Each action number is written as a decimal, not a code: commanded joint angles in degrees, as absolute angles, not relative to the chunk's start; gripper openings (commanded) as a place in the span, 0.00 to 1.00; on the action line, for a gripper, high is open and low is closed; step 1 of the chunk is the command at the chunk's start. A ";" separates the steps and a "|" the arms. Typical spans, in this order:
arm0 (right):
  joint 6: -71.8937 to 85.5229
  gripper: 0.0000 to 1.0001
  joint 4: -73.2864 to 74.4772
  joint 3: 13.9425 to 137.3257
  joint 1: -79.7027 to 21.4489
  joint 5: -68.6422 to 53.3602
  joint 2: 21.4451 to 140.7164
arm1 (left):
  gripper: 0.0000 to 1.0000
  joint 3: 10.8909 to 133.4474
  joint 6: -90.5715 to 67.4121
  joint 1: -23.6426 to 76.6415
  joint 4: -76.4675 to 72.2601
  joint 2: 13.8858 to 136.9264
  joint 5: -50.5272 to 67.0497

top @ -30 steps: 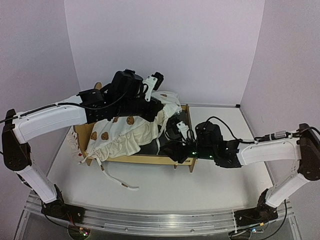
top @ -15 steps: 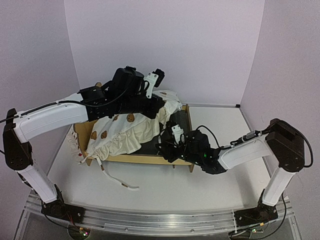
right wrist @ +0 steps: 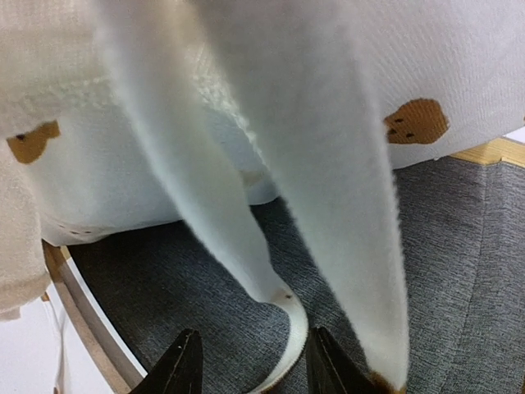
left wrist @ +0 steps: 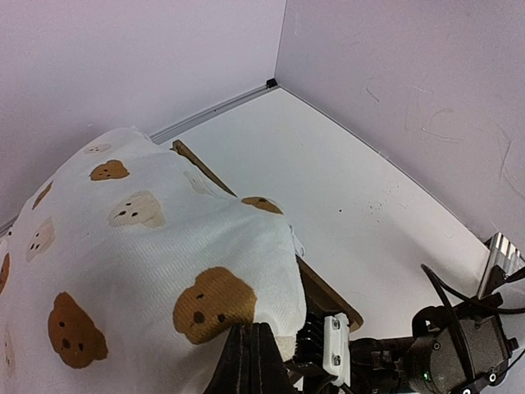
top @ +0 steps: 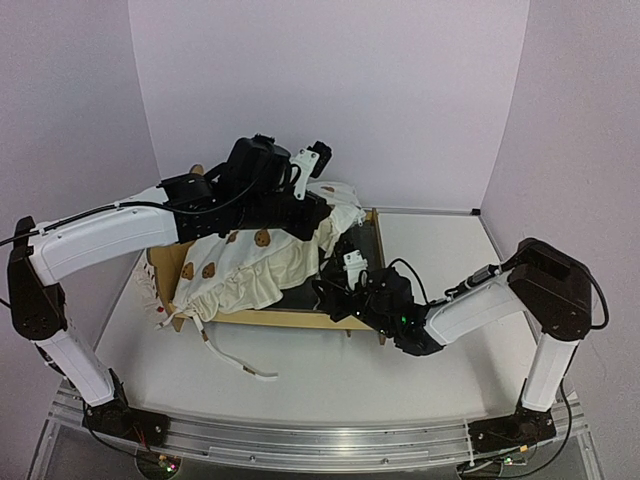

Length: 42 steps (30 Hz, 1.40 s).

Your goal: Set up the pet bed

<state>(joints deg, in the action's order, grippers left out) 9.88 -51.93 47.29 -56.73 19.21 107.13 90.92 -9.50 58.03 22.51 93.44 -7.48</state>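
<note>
Two arms are in play. Your left pincer [top: 318, 222] is pressed together on the edge of the cream bear-print cushion [top: 250, 268] and holds that end up above the pet bed [top: 270, 318]. In the left wrist view the left pincer [left wrist: 250, 332] pinches a fold of the cushion [left wrist: 139, 246].

The pet bed sits on the worktop [top: 300, 375] between the arms, long side toward the bases. The cushion's lower end is heaped over the bed's left half, and one of its ties [top: 238, 363] trails over the near rail onto the worktop.

Your right pincer [top: 340, 288] is low inside the bed's right end, under the lifted cushion. In the right wrist view the right pincer [right wrist: 254, 361] is spread over the grey felt base [right wrist: 459, 246]. Two ties [right wrist: 238, 246] hang in front of it. One tie end curls into the gap between the fingers and is not clamped.
</note>
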 commanded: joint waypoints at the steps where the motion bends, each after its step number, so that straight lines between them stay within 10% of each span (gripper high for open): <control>1: 7.24 0.44 -56.73 50.82 -57.42 24.18 109.12 | 0.00 94.93 -10.20 58.65 20.70 93.80 -6.30; 42: -5.93 0.49 -71.54 49.00 -65.86 46.82 113.97 | 0.00 94.17 -10.01 58.71 20.65 93.02 -6.94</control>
<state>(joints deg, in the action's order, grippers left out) -7.18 -69.35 49.98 -65.71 42.81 116.55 91.20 -10.07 58.19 22.73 94.11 -7.18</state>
